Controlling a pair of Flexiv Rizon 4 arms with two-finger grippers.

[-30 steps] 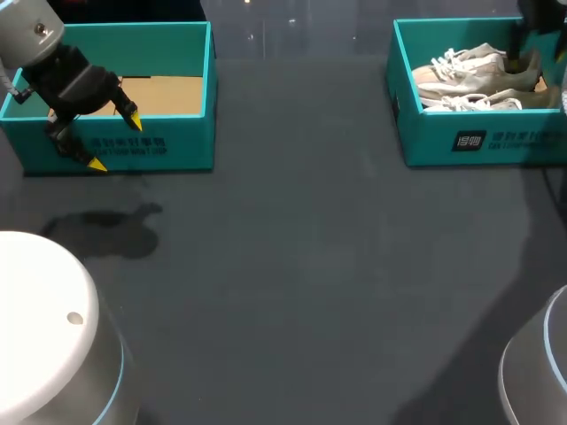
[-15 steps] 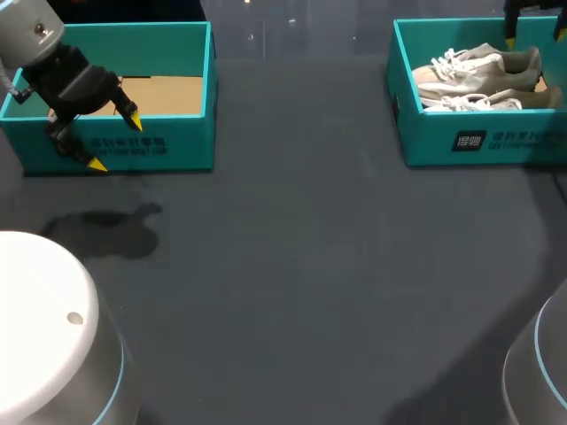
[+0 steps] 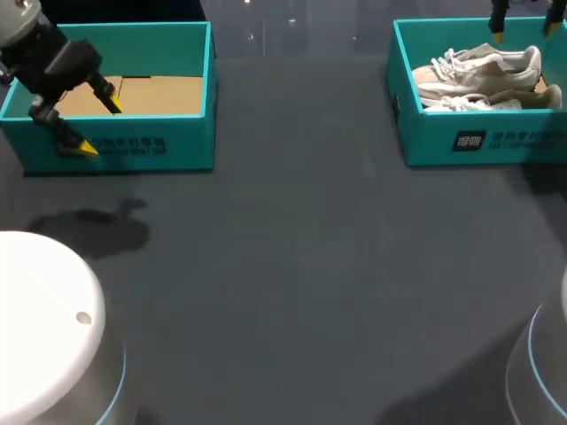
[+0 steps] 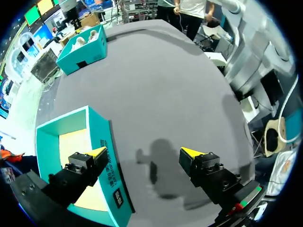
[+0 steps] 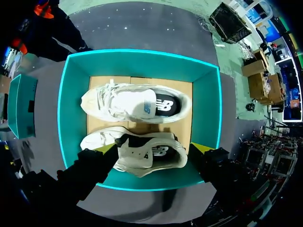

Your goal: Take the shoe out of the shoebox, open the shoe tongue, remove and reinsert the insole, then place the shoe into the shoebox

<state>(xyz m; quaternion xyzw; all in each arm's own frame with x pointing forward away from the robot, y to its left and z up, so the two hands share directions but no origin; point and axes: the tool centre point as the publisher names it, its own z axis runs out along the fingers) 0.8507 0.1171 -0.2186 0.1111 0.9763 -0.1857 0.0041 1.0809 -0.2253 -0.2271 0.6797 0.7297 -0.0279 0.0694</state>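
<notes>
right gripper (image 5: 154, 156) wide open, empty, above shoes (image 5: 137, 105) in shoebox (image 5: 75, 71) | left gripper (image 4: 142, 156) open, empty | any descent: straddle one shoe squarely

A robotics lab: two arms at a dark table (image 3: 292, 266), monitors and equipment racks around

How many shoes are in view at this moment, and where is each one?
2, both lying side by side in the right shoebox: the far shoe by the back wall, the near shoe under the open right gripper. None shows in the left shoebox.
</notes>
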